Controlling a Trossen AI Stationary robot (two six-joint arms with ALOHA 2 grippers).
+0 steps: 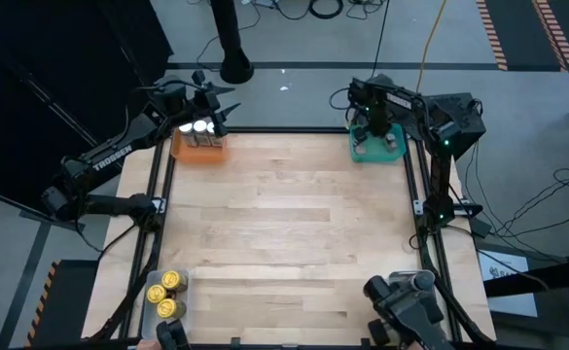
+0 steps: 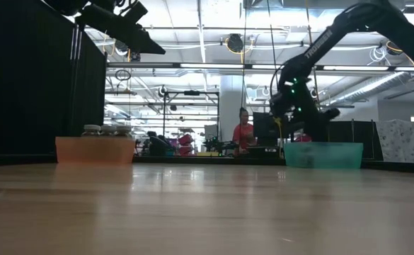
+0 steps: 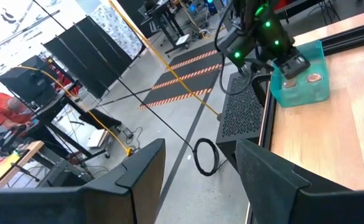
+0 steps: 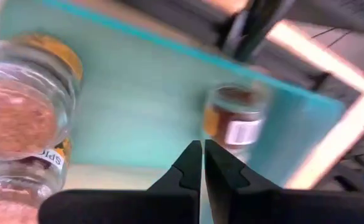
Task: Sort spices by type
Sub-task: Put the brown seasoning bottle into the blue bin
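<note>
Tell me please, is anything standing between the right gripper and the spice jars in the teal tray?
Nothing visible does. The right gripper is shut and empty, inside the teal tray, among the spice jars. Only bare tray floor lies between them.

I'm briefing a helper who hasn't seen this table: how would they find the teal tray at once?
Start at the wooden table and go to its far right corner, where the right gripper hangs, shut, over a teal tray with brownish spice jars inside. The orange tray sits at the far left corner and the gold-lidded jars at the near left, so colour and corner settle it.
</note>
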